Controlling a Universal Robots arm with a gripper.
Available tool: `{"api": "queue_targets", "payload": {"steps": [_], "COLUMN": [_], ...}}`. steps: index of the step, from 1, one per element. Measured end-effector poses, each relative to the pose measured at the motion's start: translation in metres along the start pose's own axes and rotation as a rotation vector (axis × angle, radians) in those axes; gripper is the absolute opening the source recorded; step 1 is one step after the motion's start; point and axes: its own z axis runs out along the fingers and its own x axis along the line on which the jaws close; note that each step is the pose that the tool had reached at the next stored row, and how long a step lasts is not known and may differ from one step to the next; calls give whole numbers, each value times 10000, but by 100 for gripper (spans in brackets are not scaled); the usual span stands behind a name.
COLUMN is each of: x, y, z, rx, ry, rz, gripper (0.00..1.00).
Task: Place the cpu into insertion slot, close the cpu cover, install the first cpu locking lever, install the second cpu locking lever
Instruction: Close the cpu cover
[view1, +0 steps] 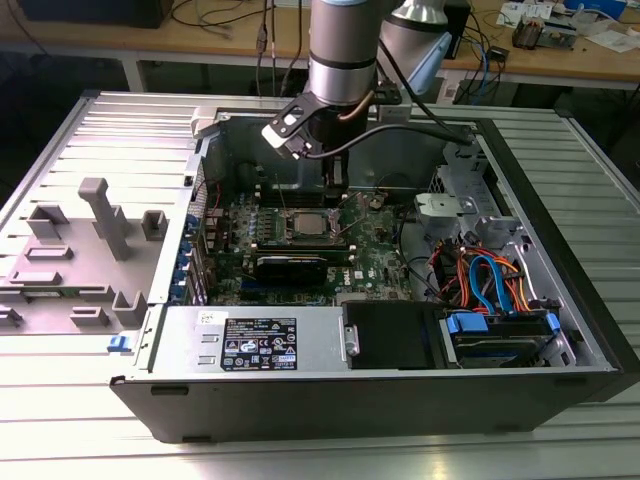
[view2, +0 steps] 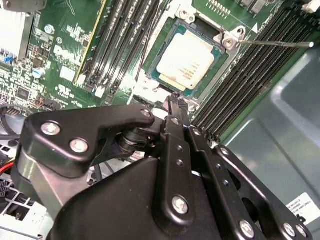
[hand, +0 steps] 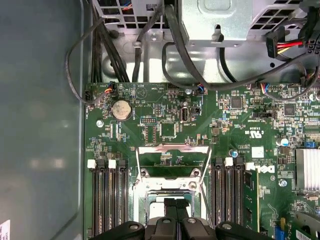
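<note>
"One of the four steps looked done, didn't it?"

"That was my reading. The cpu (view2: 187, 57) lay flat in the insertion slot (view2: 148, 75), silvery top up and square to the rim."

"And the cpu cover (hand: 172, 149)?"

"Not closed. In the first wrist view it stood tilted up from its hinge, and the green motherboard (hand: 165, 127) showed through its cut-out."

"Levers?"

"Neither seemed latched. One thin locking lever (view2: 275, 43) stuck out sideways over the memory slots (view2: 250, 70), clear of the socket. I couldn't tell where the other sat."

"What about the claw (hand: 175, 206)?"

"It hung just over the socket's edge, fingers drawn narrow and close together, with nothing between them that I could see. Whether it touched anything, I couldn't say."

"So three steps were left?"

"I judged so. The cover and both levers were undone, inside the open computer case (view1: 300, 410) on the worktop (view1: 60, 400)."
</note>
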Motion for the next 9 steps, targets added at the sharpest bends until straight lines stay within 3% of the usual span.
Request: {"api": "queue_targets", "payload": {"steps": [6, 9], "x": [-4, -5], "y": [3, 25], "z": [-122, -136], "rx": [-2, -3], "ry": [4, 4], "rz": [-50, -56], "gripper": [11, 11]}}
